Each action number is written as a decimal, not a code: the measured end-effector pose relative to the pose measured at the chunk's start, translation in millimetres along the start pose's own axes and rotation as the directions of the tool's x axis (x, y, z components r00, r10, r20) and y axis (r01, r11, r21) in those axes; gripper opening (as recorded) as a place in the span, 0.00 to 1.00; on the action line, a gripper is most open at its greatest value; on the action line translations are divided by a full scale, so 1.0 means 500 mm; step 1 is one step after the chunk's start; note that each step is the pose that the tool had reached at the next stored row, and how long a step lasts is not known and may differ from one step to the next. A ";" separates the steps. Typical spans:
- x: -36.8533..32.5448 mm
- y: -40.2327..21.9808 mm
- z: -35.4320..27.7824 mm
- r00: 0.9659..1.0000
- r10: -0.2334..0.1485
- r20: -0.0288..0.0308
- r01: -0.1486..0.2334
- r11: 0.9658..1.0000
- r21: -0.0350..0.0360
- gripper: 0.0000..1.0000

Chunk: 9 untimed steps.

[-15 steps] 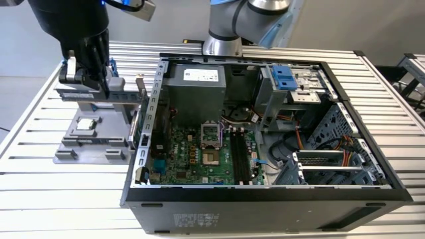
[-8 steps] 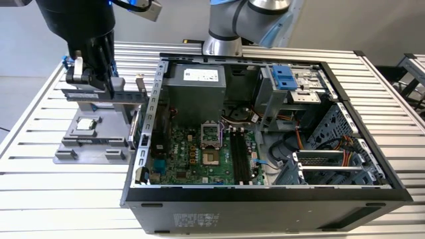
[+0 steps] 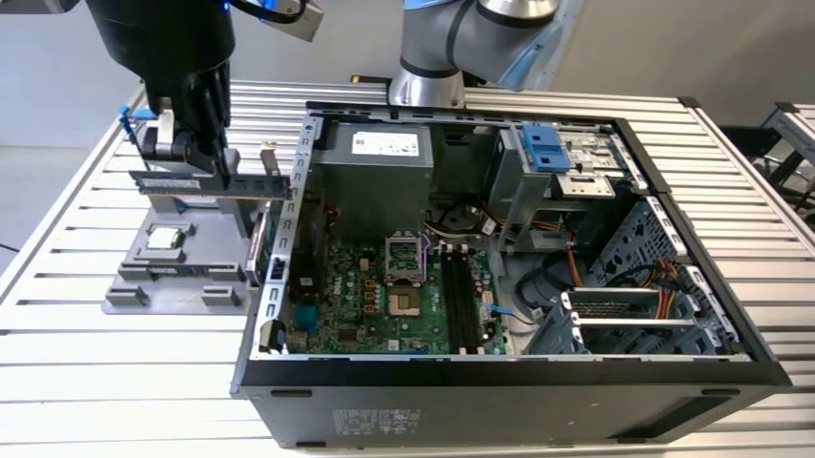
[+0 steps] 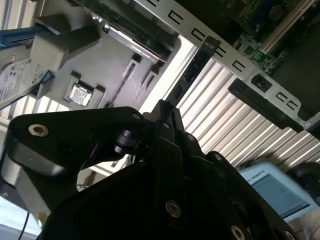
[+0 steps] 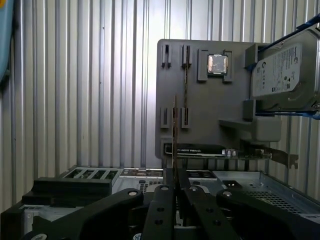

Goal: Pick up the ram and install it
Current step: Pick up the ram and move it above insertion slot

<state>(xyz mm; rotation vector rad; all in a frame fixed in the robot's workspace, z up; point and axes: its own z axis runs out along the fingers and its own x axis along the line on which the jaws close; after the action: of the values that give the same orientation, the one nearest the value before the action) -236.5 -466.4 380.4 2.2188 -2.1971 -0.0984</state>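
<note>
Gripping ram point(image 4: 192, 70), pincer point(image 5: 175, 173) hangs beside case wall point(image 3: 296, 191).

PC case point(image 3: 510, 401), grey tray point(image 3: 191, 265), HDD point(image 5: 282, 70), CPU point(image 5: 217, 64)

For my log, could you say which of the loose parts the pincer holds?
The ram, the thin stick clamped in the pincer; the processor and hard drive sit on the tray.

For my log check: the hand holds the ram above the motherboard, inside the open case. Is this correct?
No. The hand does hold the ram, but outside the case, over the gray holder on the exterior view's left of it; the exterior view shows this.
</note>
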 end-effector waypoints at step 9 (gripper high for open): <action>0.000 -0.014 -0.001 1.000 -0.002 -0.001 0.002 1.000 0.019 0.00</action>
<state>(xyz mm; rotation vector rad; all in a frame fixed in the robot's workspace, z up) -229.4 -466.3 380.4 2.2300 -2.2051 -0.0774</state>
